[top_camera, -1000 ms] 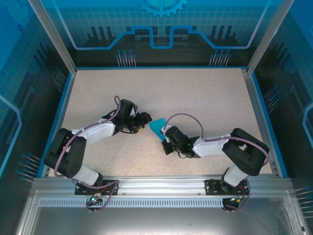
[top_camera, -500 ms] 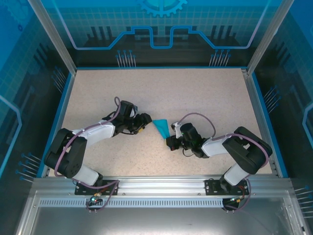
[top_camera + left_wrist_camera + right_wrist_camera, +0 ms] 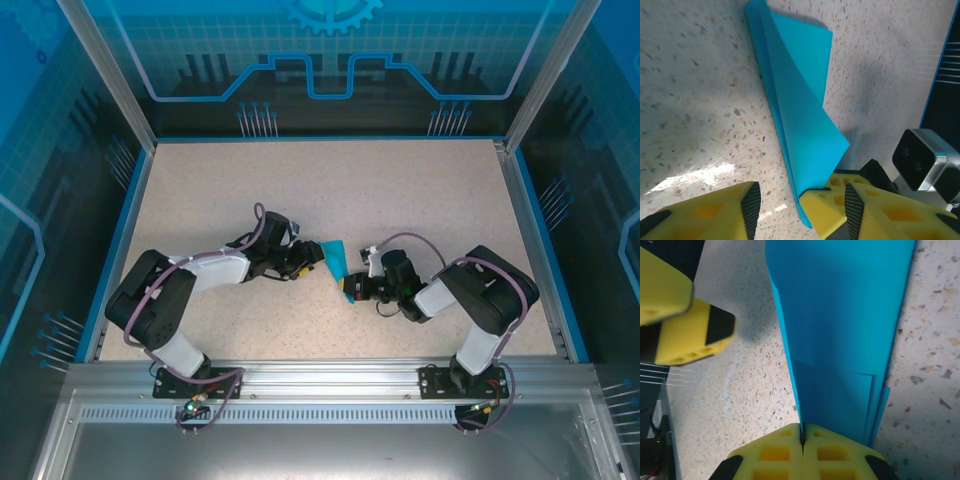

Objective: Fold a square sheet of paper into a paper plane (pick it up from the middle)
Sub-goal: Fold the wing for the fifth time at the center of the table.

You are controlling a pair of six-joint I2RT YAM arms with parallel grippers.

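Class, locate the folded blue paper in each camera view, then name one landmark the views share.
Top external: the paper sits mid-table, between left claw and right claw.
Left wrist: it runs from top centre down to bottom centre.
Right wrist: it spans top edge to the bottom, right of centre.
Shared landmark: the right claw, shut on the paper's end.

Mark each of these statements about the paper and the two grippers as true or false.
1. The right gripper is closed on the folded paper. True.
2. The left gripper is shut. False: its jaws stand apart.
3. The paper is a flat, unfolded square. False: it is folded into layers.
4. The table is speckled beige. True.
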